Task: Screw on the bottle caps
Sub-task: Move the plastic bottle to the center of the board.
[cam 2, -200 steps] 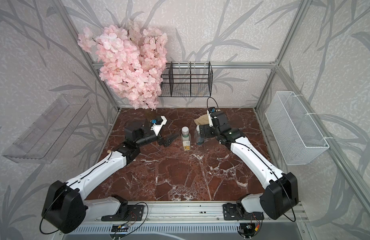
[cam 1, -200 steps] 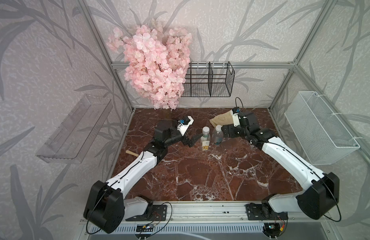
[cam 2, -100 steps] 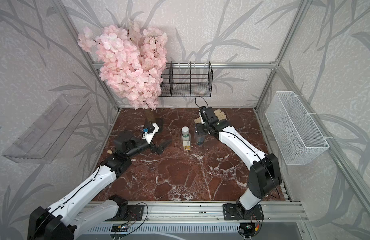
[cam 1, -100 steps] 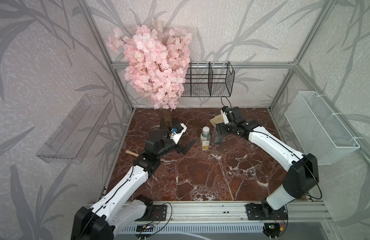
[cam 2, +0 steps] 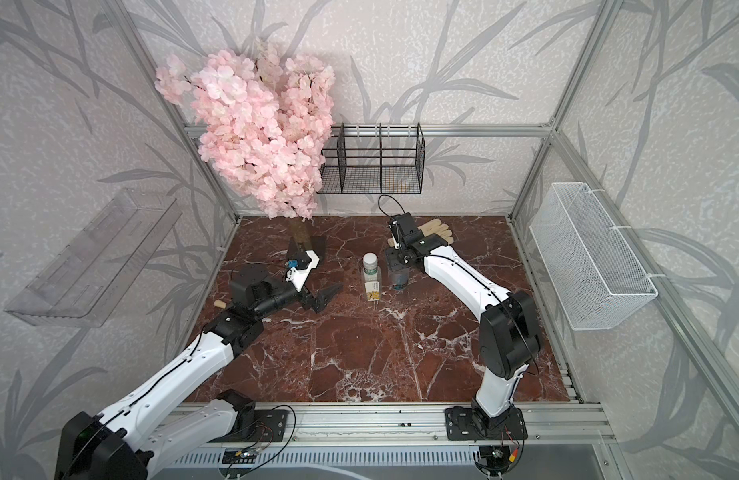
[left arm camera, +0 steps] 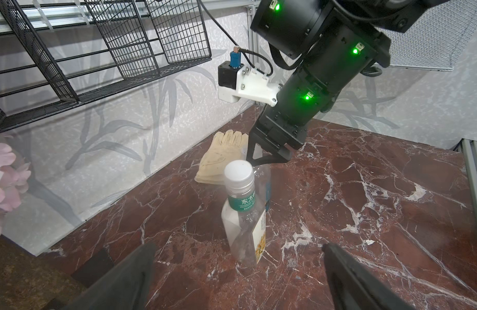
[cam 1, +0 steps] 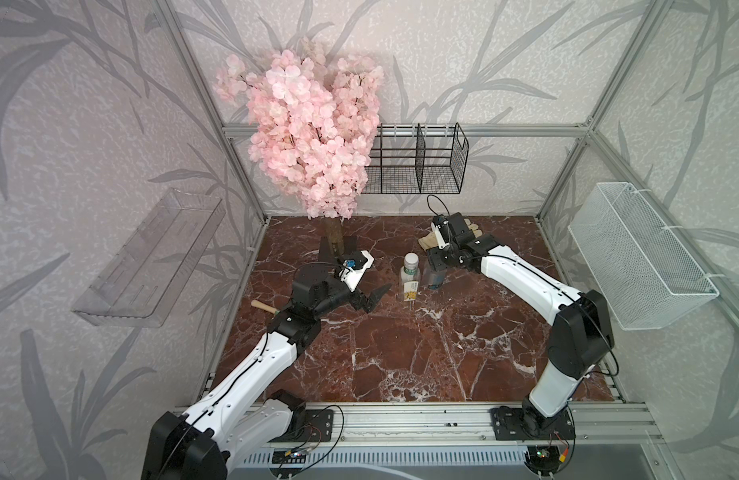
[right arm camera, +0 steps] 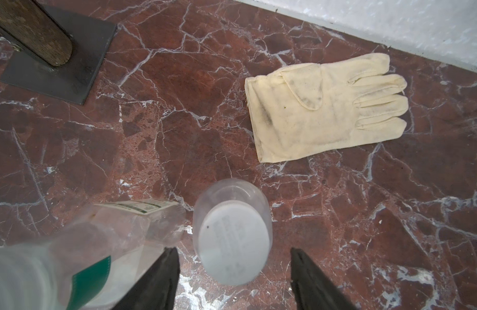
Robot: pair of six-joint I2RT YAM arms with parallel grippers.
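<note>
Two bottles stand side by side mid-table. The bottle with the green neck band (cam 1: 410, 277) (cam 2: 372, 279) (left arm camera: 244, 225) wears a white cap (cam 1: 411, 260) (left arm camera: 238, 172). The rounder bottle with the blue label (cam 1: 434, 281) (cam 2: 399, 279) stands to its right, also with a white cap (right arm camera: 233, 240) on it. My right gripper (right arm camera: 233, 251) (cam 1: 436, 266) points down over that cap, open, a finger on each side with a gap to the cap. My left gripper (left arm camera: 240, 281) (cam 1: 369, 297) hangs open and empty a short way left of the green-band bottle.
A cream glove (cam 1: 469, 231) (right arm camera: 325, 107) lies behind the bottles by the back wall. The blossom tree's base plate (cam 1: 337, 246) stands at the back left. A wooden handle (cam 1: 263, 306) lies by the left edge. Wire baskets (cam 1: 417, 166) (cam 1: 638, 257) hang on the walls.
My right gripper has swung from beside the round bottle to above its cap, and its jaws have narrowed. My left gripper has drawn back left, away from the green-band bottle.
</note>
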